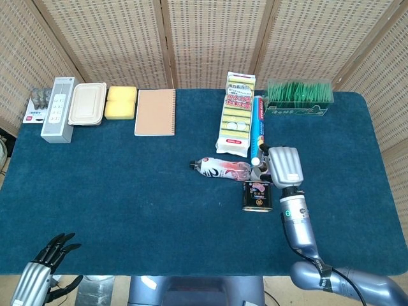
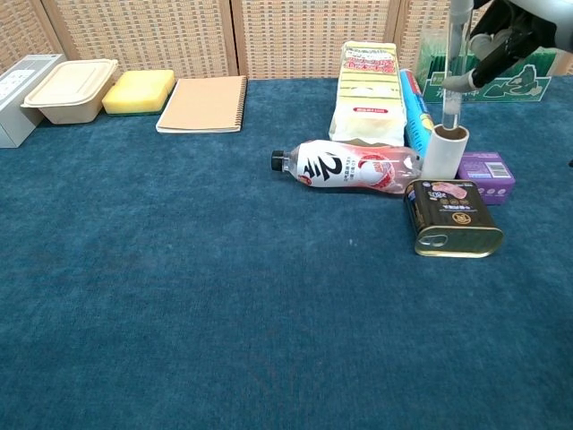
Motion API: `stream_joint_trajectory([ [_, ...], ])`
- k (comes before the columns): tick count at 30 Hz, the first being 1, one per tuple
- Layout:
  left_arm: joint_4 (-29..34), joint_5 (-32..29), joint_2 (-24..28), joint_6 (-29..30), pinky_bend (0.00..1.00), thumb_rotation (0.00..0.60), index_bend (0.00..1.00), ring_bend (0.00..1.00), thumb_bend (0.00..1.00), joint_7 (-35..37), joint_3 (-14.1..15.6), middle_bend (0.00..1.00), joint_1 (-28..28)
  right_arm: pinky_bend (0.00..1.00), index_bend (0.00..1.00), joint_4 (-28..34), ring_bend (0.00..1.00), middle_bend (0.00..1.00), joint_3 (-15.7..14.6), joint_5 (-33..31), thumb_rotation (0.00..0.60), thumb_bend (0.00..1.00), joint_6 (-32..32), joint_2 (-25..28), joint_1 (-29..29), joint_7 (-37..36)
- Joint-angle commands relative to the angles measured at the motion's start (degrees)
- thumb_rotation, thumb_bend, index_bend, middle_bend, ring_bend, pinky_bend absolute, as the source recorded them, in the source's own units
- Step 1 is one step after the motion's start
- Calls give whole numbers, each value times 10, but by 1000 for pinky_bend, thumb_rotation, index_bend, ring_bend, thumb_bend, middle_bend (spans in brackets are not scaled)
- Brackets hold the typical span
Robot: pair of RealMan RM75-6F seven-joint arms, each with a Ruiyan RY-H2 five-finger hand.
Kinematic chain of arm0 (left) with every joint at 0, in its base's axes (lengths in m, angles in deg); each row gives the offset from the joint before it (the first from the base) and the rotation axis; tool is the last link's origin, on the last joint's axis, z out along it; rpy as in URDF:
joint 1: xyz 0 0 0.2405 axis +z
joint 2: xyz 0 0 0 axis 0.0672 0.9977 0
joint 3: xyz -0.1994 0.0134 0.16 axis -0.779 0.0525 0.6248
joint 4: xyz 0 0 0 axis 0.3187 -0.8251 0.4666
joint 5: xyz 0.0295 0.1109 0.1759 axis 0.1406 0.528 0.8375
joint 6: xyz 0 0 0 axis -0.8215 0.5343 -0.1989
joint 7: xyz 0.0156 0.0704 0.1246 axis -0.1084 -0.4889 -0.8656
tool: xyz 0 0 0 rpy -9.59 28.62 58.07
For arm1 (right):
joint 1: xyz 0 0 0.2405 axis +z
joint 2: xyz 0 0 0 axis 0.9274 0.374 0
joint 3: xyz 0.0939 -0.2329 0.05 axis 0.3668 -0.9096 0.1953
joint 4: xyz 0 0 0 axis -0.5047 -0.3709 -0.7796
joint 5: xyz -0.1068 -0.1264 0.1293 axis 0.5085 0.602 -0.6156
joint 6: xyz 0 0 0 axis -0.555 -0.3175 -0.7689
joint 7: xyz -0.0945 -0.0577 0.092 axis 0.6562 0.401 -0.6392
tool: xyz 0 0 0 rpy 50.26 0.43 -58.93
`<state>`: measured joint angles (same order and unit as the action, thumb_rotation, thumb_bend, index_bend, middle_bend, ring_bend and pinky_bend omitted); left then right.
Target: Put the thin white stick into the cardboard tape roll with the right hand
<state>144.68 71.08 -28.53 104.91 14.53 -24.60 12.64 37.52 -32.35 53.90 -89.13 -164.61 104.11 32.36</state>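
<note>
Blue carpet-like cloth covers the bench [image 2: 179,296]. Thin white stick [image 2: 455,72] stands upright, its lower end inside the top opening of the cardboard tape roll [image 2: 445,153]; stick is slim, pale, smooth, top cut off by the chest view's edge. Roll is a short pale tube standing on end, just behind the tin can [image 2: 452,219] and beside a purple box [image 2: 486,167]. Right hand [image 2: 510,31] pinches the stick between light grey fingertips well above the roll. Left hand [image 1: 44,268] hangs off the bench's near-left corner, fingers spread, holding nothing. Plastic bottle [image 2: 354,166] lies on its side, red-and-white label with a large black character; other printing too small to read. Can label shows meat; text illegible.
</note>
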Motion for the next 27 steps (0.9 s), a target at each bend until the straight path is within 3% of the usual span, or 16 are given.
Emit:
stream_joint_trajectory([
  [1,-1,1,1,2,257,600,235,105,181,2,0,146,0,583,690,19,844,841,0,-5,600,353,-3,13,0,13],
  [16,1,-2,9,4,258,600,235,104,181,15,-2,146,-3,585,690,137,844,841,6,-65,600,353,-1,105,3,78],
  [27,4,3,10,6,258,600,235,104,181,11,-1,146,-3,610,698,178,870,865,15,-103,600,354,-2,156,12,82],
])
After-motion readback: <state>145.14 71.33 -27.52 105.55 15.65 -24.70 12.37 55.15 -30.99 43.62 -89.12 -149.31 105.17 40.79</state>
